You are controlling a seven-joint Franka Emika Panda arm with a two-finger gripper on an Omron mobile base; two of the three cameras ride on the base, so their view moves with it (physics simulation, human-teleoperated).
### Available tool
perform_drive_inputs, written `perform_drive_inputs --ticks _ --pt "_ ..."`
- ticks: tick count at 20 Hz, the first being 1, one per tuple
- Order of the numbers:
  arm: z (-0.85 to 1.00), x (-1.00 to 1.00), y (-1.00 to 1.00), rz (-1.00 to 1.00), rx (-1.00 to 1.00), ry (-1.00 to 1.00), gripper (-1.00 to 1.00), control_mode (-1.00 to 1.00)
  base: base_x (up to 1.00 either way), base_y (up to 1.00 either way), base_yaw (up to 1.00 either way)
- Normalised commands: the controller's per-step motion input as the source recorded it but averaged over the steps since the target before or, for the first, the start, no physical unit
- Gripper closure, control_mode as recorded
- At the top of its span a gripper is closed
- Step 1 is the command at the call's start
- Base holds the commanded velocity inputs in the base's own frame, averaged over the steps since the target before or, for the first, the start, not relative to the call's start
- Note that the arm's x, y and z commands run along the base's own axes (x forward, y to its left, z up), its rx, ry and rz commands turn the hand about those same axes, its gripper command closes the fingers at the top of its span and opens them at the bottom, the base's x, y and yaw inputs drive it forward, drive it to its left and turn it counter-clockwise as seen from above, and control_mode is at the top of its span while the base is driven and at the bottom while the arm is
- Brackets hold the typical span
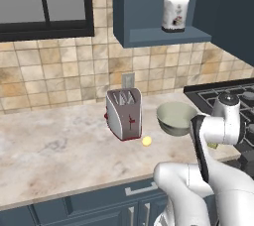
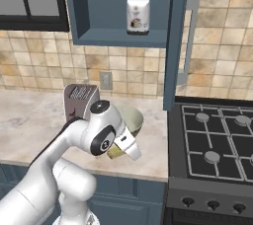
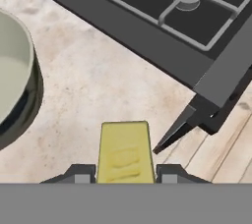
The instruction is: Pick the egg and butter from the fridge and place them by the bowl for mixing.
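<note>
The yellow butter (image 3: 124,152) sits between my gripper's (image 3: 124,175) two fingertips, which are shut on it, above the marble counter (image 3: 98,80). In the hand view the pale greenish bowl (image 3: 15,75) lies just to the left of the butter and the stove (image 3: 162,16) beyond it. From the left base view the bowl (image 1: 176,117) stands right of the toaster, and the small pale yellow egg (image 1: 147,141) rests on the counter between them, near the toaster's front corner. The arm's wrist (image 2: 106,135) covers part of the bowl (image 2: 132,119). The fridge is out of view.
A silver toaster (image 1: 124,113) stands left of the bowl. The black gas stove (image 2: 217,140) adjoins the counter on the right. A white canister (image 1: 174,14) sits on the blue cabinet shelf above. The counter's front edge (image 1: 74,190) runs close to the arm.
</note>
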Motion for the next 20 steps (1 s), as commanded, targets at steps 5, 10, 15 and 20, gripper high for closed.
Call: perform_drive_inputs --ticks 5,10,15,20 --pt "-0.05 0.29 -0.09 -0.02 0.00 0.00 1.00 -1.00 0.00 0.00 0.00" --pt "-0.23 0.43 -0.19 0.00 0.00 0.00 1.00 -1.00 0.00 0.00 0.00" --pt "-0.20 0.47 -0.25 0.00 0.00 0.00 1.00 -1.00 0.00 0.00 0.00" --pt "-0.09 0.43 -0.32 0.00 0.00 0.00 1.00 -1.00 0.00 0.00 0.00"
